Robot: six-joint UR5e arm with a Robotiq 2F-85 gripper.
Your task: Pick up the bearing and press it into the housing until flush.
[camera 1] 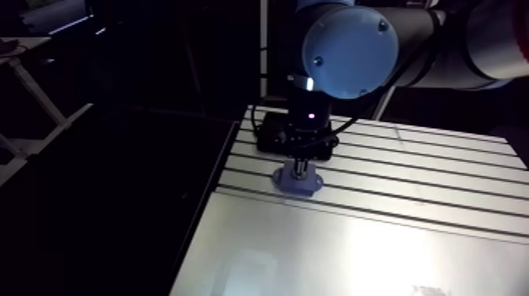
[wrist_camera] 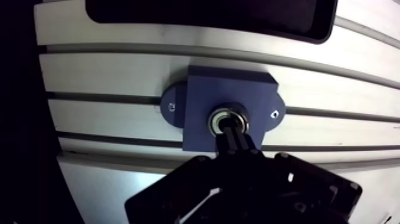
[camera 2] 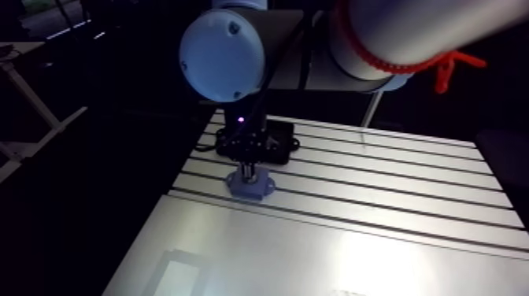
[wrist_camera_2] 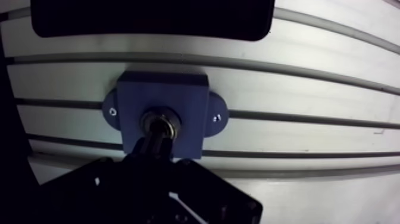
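– One bearing point(wrist_camera: 228, 121), seated in the bore of the one blue housing point(wrist_camera: 202, 95) on the tabletop point(wrist_camera: 107, 74).
– And the tool point(wrist_camera: 233, 132)?
– Clenched, gripping nothing, tips down on the bearing's middle.
– Flush yet?
– Looks nearly so; I'd judge only a last press and lift-off remain.
– Anything else?
– One black box point(wrist_camera: 208, 15), at twelve o'clock from the housing.

Arm point(camera 1: 449, 35) stretched across from the side, round light-blue cap point(camera 1: 350, 51) turned to the front, wrist point(camera 1: 308, 110) pointed straight down, gripper point(wrist_camera: 231, 128) held low, two fingers point(wrist_camera: 241, 142) pressed close together, tips pointed down.
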